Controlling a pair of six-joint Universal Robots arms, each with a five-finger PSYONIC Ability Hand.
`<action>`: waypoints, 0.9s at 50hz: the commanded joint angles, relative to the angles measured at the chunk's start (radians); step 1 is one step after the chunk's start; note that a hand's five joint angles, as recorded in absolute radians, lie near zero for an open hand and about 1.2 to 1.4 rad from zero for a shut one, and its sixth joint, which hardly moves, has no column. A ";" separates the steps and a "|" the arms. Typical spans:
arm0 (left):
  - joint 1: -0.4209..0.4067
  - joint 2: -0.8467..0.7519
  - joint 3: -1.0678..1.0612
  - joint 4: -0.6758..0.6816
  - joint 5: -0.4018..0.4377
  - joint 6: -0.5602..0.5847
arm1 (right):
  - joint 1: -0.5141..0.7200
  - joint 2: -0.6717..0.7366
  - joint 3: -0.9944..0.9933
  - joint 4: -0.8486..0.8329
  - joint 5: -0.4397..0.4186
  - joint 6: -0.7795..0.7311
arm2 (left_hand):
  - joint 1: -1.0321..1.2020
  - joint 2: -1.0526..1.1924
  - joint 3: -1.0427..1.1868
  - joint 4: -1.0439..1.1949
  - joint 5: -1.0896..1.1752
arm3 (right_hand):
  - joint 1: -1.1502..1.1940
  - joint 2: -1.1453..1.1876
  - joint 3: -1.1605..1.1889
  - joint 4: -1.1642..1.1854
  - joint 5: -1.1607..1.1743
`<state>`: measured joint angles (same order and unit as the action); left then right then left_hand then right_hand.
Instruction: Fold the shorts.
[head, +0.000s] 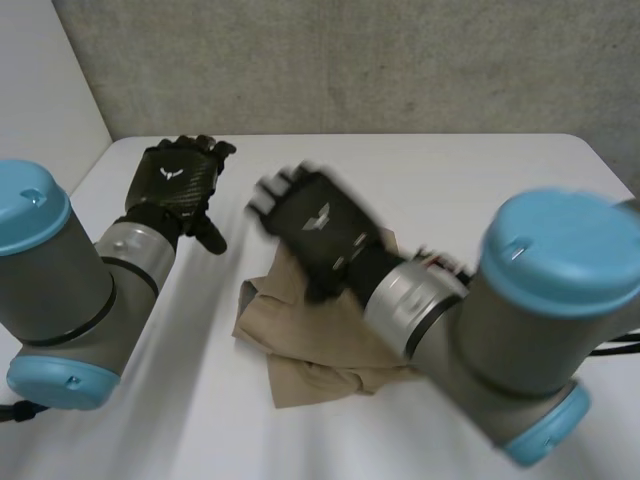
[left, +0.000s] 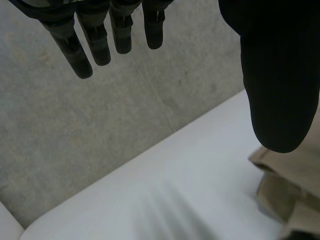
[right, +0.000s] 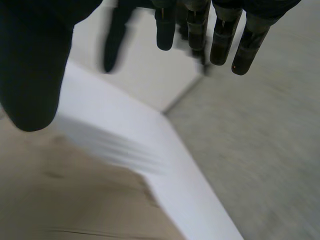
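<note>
Your creased beige fabric shorts lie in a rumpled, partly doubled heap on the flat white table, about midway across and toward the near side. Your black right hand is over the far edge of the shorts. Its fingers are straight and set apart from the thumb, grasping nothing; the palm is clear of the cloth. Your black left hand is at the far left, well apart from the shorts, above bare table. Its fingers hang relaxed and released, with nothing in them. A rough grey concrete wall stands behind the table's far edge.
</note>
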<state>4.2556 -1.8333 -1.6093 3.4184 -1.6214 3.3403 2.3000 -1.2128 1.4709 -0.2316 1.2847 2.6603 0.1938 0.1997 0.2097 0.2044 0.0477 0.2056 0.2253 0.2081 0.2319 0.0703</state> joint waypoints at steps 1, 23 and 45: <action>-0.066 -0.020 0.072 -0.014 0.003 -0.062 | -0.152 -0.036 -0.055 0.098 0.047 0.277 | -0.016 -0.021 -0.031 -0.026 -0.044 | -0.031 -0.051 -0.034 -0.057 -0.070; -0.198 -0.429 0.321 -0.240 -0.107 -0.114 | -0.252 0.245 -0.181 0.299 0.045 0.336 | 0.023 0.017 0.007 0.012 -0.006 | -0.031 -0.051 -0.034 -0.057 -0.070; -0.270 -0.287 0.055 -0.234 -0.276 -0.114 | -0.244 0.355 -0.253 0.434 -0.024 0.184 | 0.011 0.005 -0.005 0.000 -0.018 | -0.031 -0.051 -0.034 -0.057 -0.070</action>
<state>3.9953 -2.1354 -1.5391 3.1650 -1.8979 3.2240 2.0504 -0.8704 1.2160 0.2067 1.2523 2.8511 0.1838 0.1997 0.2097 0.2044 0.0477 0.1919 0.2252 0.2081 0.2319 0.0703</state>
